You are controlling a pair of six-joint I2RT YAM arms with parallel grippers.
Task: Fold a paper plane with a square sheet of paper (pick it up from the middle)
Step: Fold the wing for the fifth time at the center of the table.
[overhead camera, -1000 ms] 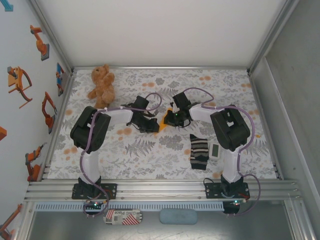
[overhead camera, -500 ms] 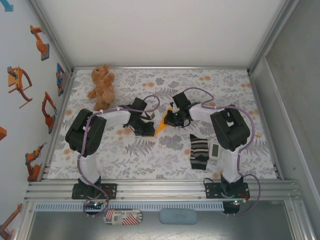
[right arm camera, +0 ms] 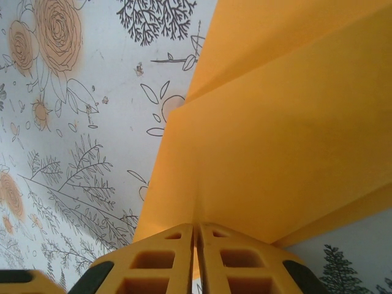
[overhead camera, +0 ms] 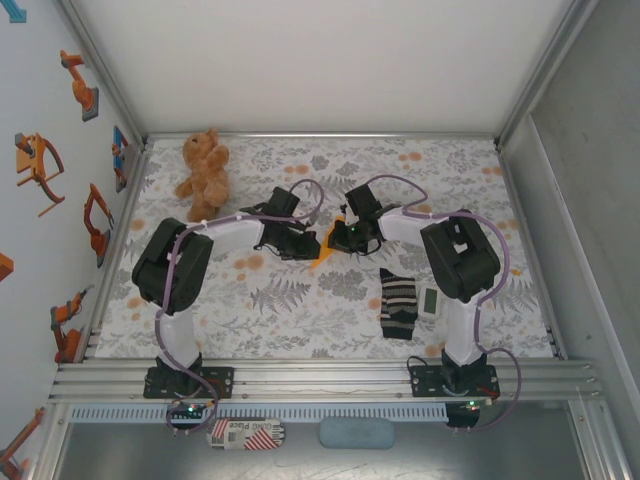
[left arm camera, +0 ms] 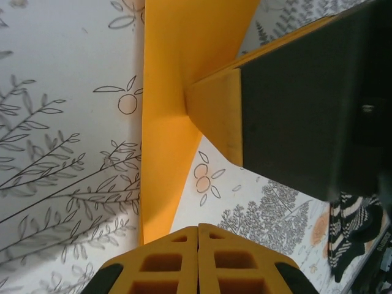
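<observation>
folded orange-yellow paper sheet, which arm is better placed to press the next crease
Left, probably: the left gripper is shut at the narrow end of the folded orange-yellow paper sheet, apparently not pinching it, while the right gripper is clamped on the wider part, anchoring it.

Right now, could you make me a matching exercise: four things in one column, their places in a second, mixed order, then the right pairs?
1. teddy bear
2. folded orange paper
3. striped sock
4. small white device

A. beside the right arm, right of the sock
B. far left of the table
C. gripped by the right tool
D. nearer the bases than the paper, to its right

Pairs: 1-B; 2-C; 3-D; 4-A
</observation>
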